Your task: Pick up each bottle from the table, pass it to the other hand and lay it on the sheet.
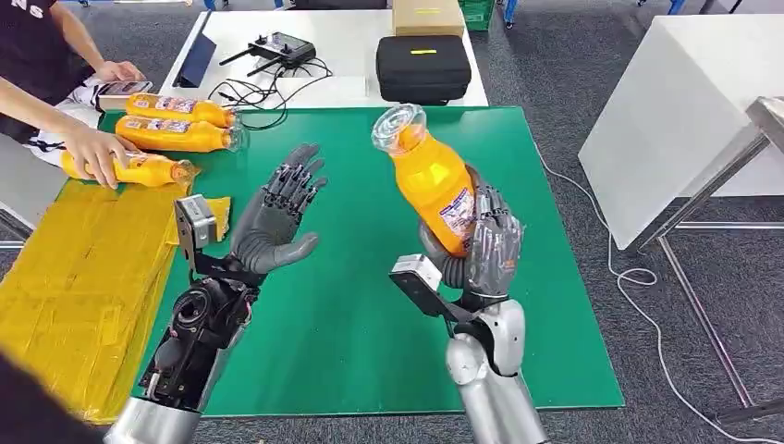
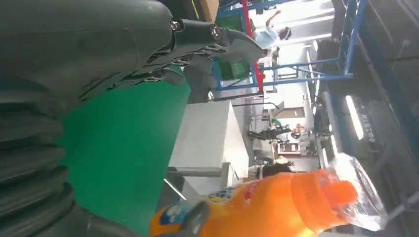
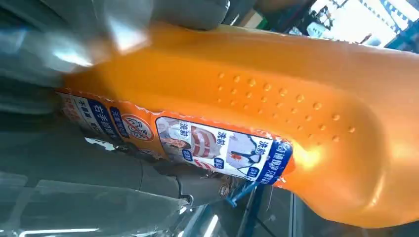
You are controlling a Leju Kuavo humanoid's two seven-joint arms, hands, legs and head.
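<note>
Right robot hand (image 1: 487, 242) grips an orange bottle (image 1: 430, 180) above the green surface (image 1: 370, 305), cap tilted toward the left robot hand (image 1: 277, 217); left robot hand spread wide, holding nothing.

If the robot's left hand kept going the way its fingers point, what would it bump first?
Probably nothing soon. The left hand points up and away over the bare green mat; the cables lie beyond, though depth is unclear.
</note>
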